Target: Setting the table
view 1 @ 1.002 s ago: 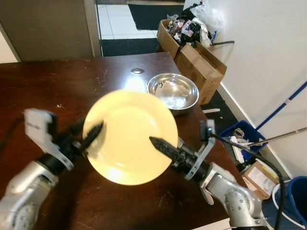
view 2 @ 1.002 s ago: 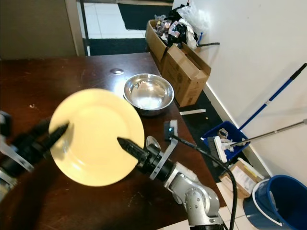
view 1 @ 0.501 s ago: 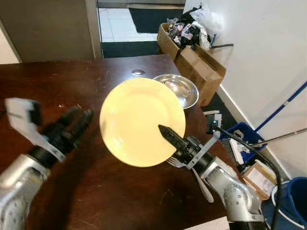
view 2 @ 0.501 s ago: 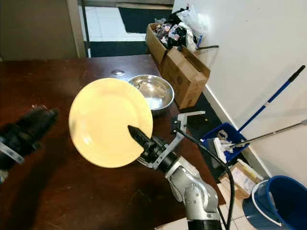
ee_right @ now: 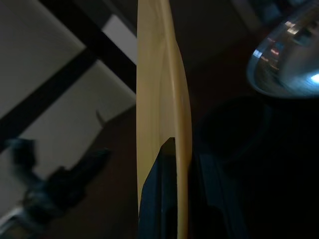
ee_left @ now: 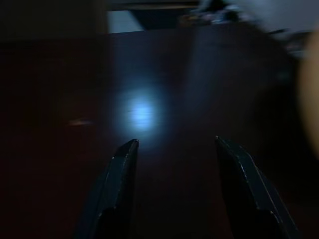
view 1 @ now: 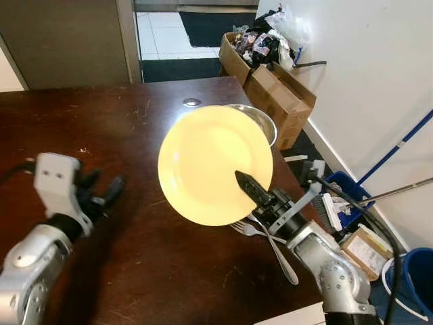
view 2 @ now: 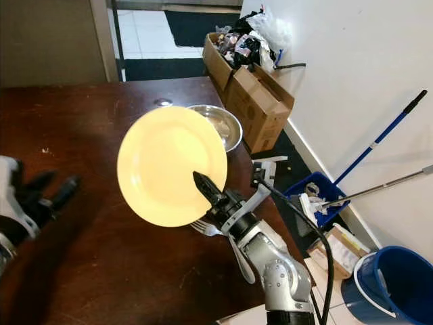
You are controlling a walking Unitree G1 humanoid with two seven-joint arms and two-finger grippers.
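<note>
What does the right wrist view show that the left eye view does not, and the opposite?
The right wrist view alone shows the yellow plate edge-on, its rim pinched between the right tool's fingers. The left eye view alone shows the plate's round face, the fork on the table, and cardboard boxes. Both show the plate, the steel bowl and the left tool.
</note>
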